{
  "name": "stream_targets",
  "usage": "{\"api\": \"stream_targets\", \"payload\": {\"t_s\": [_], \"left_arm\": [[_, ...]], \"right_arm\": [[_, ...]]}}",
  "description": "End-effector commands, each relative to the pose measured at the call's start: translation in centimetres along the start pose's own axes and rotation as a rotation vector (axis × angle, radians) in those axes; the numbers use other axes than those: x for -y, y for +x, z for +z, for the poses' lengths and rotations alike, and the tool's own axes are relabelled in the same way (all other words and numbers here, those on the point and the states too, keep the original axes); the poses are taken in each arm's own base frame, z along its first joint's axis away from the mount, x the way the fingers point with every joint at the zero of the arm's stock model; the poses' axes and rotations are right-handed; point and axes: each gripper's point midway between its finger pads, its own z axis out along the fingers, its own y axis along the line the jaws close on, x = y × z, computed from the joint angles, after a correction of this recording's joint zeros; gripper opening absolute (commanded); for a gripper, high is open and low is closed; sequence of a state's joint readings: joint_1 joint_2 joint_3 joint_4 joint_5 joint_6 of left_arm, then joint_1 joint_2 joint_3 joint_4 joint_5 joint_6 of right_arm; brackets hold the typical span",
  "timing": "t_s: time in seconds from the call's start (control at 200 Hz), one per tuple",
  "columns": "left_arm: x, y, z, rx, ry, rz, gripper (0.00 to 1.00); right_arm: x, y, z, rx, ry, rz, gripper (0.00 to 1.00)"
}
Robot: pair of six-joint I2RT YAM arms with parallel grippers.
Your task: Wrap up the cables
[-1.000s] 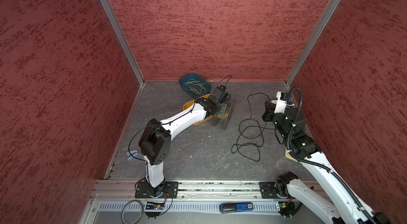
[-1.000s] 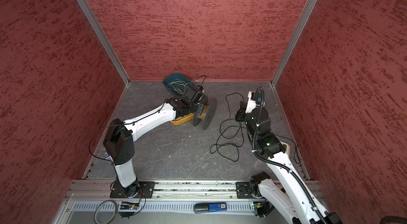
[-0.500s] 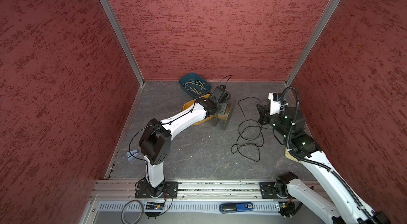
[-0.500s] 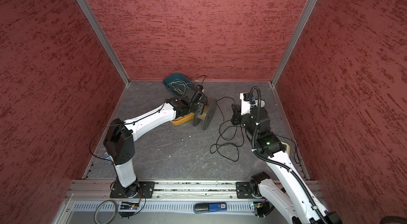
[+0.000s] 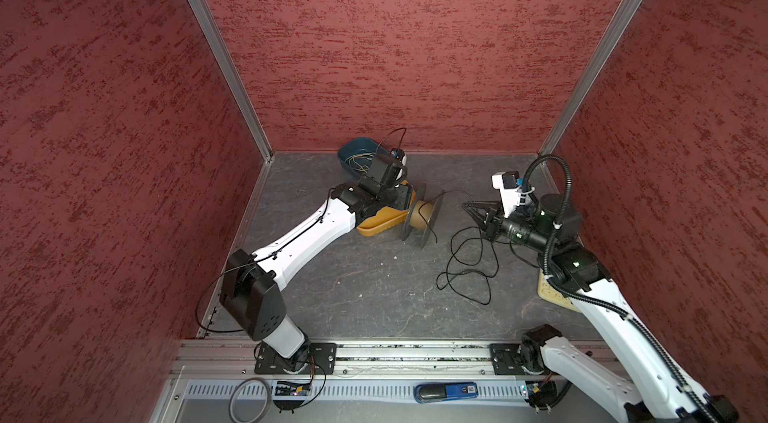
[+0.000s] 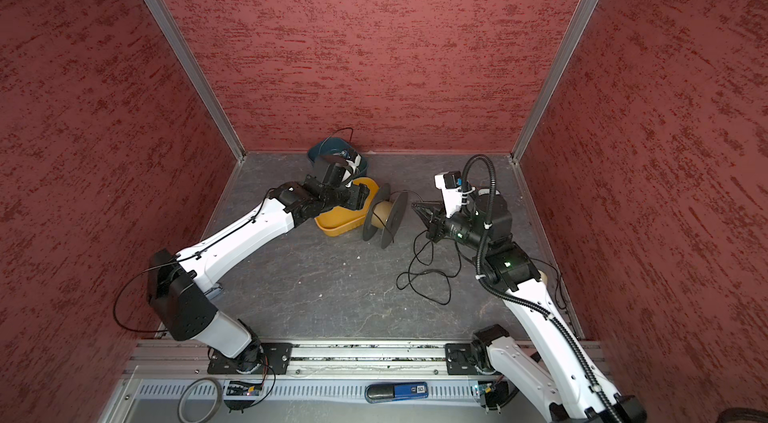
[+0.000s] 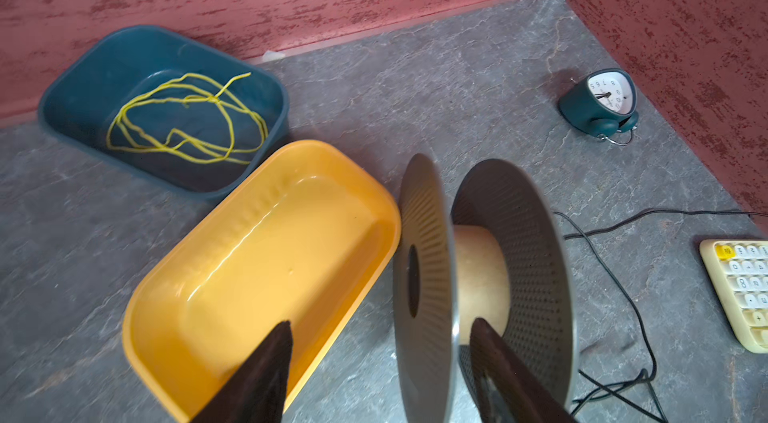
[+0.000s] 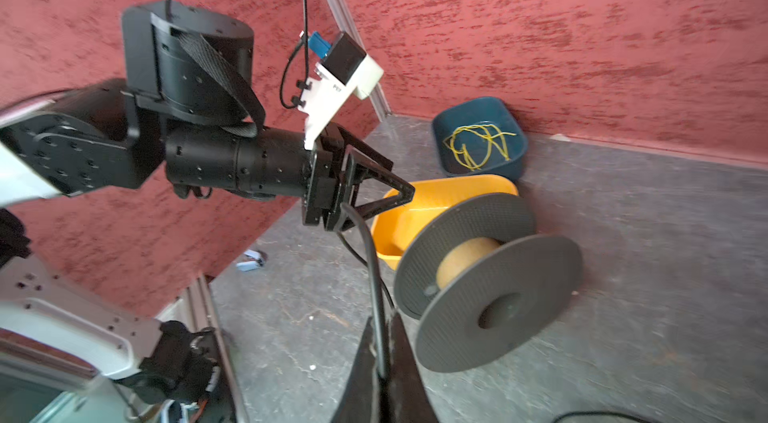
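Observation:
The thin black cable (image 5: 469,271) lies in loose loops on the grey floor in both top views, with one strand rising to the spool. My right gripper (image 8: 380,319) is shut on that strand (image 8: 374,275), just right of the spool (image 5: 422,217). The spool stands on edge with dark flanges and a tan core (image 7: 482,275). A strand of cable crosses the core in a top view. My left gripper (image 7: 381,322) is open and hangs clear of the near flange (image 7: 424,275). One finger (image 7: 270,371) hangs over the yellow tray and the other (image 7: 494,362) is also short of the spool.
The yellow tray (image 5: 382,223) lies against the spool's left side. A blue tray (image 7: 75,109) holding yellow-green wire (image 7: 183,117) sits by the back wall. A small clock (image 7: 602,103) stands near the right wall and a cream keypad (image 5: 552,292) lies under the right arm.
My left gripper has opened and let go of the spool's flange. My right gripper has moved left toward the spool, carrying the cable with it.

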State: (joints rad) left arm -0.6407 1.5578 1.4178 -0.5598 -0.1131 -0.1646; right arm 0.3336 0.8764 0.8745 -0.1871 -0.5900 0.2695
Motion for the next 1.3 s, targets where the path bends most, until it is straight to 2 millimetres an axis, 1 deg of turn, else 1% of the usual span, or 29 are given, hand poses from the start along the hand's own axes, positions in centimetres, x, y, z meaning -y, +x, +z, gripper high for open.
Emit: {"api": "stream_targets", "payload": {"t_s": [0.0, 0.125, 0.25, 0.326, 0.436, 0.481, 0.581, 0.666, 0.797, 0.947, 1.027, 1.107, 1.197, 1.298], "left_arm": [[-1.3, 0.9, -1.1, 0.0, 0.008, -0.047, 0.69], [-2.5, 2.0, -1.8, 0.003, 0.025, -0.096, 0.69], [-2.8, 2.9, -2.1, 0.013, 0.035, -0.121, 0.69], [-2.4, 3.3, -2.0, 0.019, 0.06, -0.123, 0.69], [-1.9, 3.8, -1.6, 0.035, 0.099, -0.115, 0.68], [-1.6, 3.9, -1.5, 0.045, 0.119, -0.111, 0.68], [-0.4, 3.9, -1.7, 0.081, 0.189, -0.093, 0.64], [1.0, 4.3, -1.8, 0.122, 0.237, -0.052, 0.63], [2.8, 5.2, -1.5, 0.141, 0.279, 0.008, 0.64], [4.1, 6.0, -0.4, 0.115, 0.309, 0.045, 0.65], [4.4, 6.5, 0.3, 0.102, 0.295, 0.061, 0.65], [4.1, 6.9, 1.2, 0.087, 0.27, 0.047, 0.64], [4.3, 7.1, 1.7, 0.079, 0.271, 0.043, 0.59], [4.5, 7.2, 2.2, 0.075, 0.265, 0.04, 0.57]], "right_arm": [[-1.0, 0.5, 0.8, 0.007, -0.109, 0.048, 0.0], [0.3, 1.9, 1.8, 0.042, -0.12, 0.097, 0.0], [2.8, 3.8, 3.1, 0.024, -0.049, 0.114, 0.0], [4.3, 4.9, 3.6, 0.005, 0.0, 0.105, 0.0], [5.9, 5.5, 4.2, -0.004, 0.06, 0.086, 0.0], [6.2, 5.8, 4.4, -0.012, 0.068, 0.085, 0.0], [7.1, 5.7, 4.7, -0.005, 0.105, 0.087, 0.0], [8.6, 5.4, 4.7, 0.012, 0.185, 0.099, 0.0], [8.8, 4.9, 4.8, 0.022, 0.196, 0.089, 0.0], [8.9, 4.7, 5.1, 0.017, 0.198, 0.081, 0.0], [8.9, 4.7, 5.2, 0.012, 0.193, 0.081, 0.0], [8.7, 4.9, 5.3, 0.008, 0.178, 0.082, 0.0], [8.7, 5.3, 5.4, -0.006, 0.171, 0.079, 0.0], [8.5, 5.9, 5.6, -0.035, 0.155, 0.07, 0.0]]}}
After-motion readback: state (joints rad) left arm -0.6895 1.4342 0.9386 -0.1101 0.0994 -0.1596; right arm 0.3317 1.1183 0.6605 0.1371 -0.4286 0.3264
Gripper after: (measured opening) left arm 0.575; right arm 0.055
